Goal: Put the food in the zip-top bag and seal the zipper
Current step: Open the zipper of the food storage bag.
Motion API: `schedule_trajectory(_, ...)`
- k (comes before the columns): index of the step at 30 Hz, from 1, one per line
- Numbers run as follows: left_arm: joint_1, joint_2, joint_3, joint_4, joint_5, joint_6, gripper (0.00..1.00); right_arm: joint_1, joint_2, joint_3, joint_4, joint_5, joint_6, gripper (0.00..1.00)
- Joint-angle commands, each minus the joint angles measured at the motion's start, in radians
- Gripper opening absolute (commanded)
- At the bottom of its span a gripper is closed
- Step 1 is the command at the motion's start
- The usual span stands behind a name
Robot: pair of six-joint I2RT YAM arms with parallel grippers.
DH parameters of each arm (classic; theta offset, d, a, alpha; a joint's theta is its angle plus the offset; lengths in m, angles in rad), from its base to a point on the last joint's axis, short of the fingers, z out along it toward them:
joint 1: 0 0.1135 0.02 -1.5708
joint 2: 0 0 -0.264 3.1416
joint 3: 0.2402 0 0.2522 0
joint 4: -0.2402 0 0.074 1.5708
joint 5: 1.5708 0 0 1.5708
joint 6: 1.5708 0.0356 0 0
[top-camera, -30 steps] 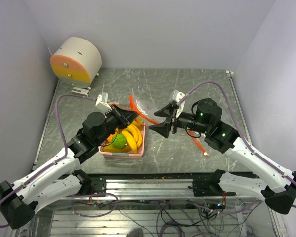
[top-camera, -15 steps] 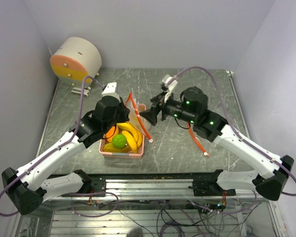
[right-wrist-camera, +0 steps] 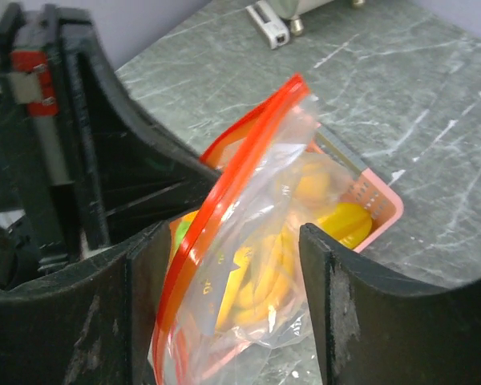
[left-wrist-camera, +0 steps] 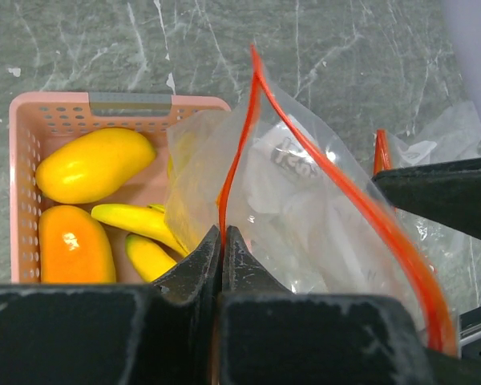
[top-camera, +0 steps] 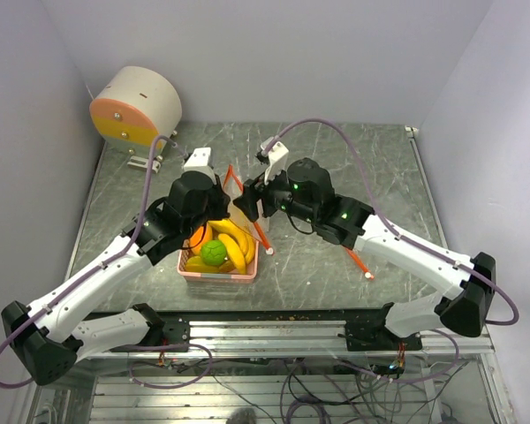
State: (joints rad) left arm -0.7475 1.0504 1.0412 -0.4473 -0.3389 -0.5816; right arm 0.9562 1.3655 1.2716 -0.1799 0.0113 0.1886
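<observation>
Over the pink basket (left-wrist-camera: 24,160): left gripper (left-wrist-camera: 222,237) clamped shut on one lip of the zipper (left-wrist-camera: 345,190), with the zip-top bag (left-wrist-camera: 305,216) hanging from it, mouth part open. Right gripper (right-wrist-camera: 231,237) wide, jaws either side of the bag's mouth end, gripping nothing. Food not loaded: mango piece (left-wrist-camera: 92,164), orange fruit (left-wrist-camera: 72,245), bananas (left-wrist-camera: 136,220) and green ball (top-camera: 215,253) all in the basket. Risks: right closes across both lips and pinches the mouth shut; or it bites slick film below the strip and slips; any pull apart could strip the thin left pinch; floppy bag sags onto the fruit and blocks picks
</observation>
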Motion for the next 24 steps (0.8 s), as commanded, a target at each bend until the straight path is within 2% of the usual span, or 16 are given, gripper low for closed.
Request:
schedule_trajectory(1,0.004,-0.048,0.048,-0.014,-0.002,0.029,0.07,0.009,0.028,0.042,-0.038,0.184,0.022,0.56)
schedule_trajectory(4,0.004,-0.088,0.087,-0.071,-0.015,0.063,0.07,0.009,0.044,0.056,-0.064,0.313,0.042,0.21)
schedule_trajectory(6,0.004,-0.115,0.132,-0.132,-0.051,0.086,0.07,0.010,0.060,0.067,-0.081,0.386,0.043,0.06)
schedule_trajectory(8,0.004,-0.146,0.176,-0.195,-0.092,0.110,0.07,0.012,0.077,0.077,-0.096,0.467,0.057,0.00)
schedule_trajectory(11,0.005,-0.193,0.230,-0.284,-0.157,0.136,0.07,0.015,0.096,0.075,-0.116,0.633,0.111,0.00)
schedule_trajectory(13,0.006,-0.224,0.243,-0.321,-0.192,0.144,0.07,0.017,0.107,0.073,-0.117,0.670,0.125,0.00)
schedule_trajectory(15,0.004,-0.247,0.237,-0.333,-0.207,0.150,0.07,0.021,0.118,0.079,-0.100,0.632,0.107,0.00)
schedule_trajectory(16,0.004,-0.252,0.229,-0.335,-0.211,0.152,0.07,0.026,0.118,0.079,-0.074,0.557,0.071,0.02)
schedule_trajectory(19,0.004,-0.236,0.206,-0.350,-0.231,0.150,0.07,0.041,0.094,0.054,0.023,0.268,-0.003,0.19)
schedule_trajectory(21,0.004,-0.216,0.194,-0.371,-0.265,0.141,0.07,0.043,0.054,0.022,0.083,0.100,-0.023,0.40)
schedule_trajectory(22,0.004,-0.209,0.189,-0.378,-0.282,0.138,0.07,0.042,0.031,0.007,0.106,0.049,-0.032,0.50)
schedule_trajectory(24,0.004,-0.205,0.176,-0.377,-0.311,0.138,0.07,0.044,-0.020,-0.018,0.134,0.003,-0.039,0.75)
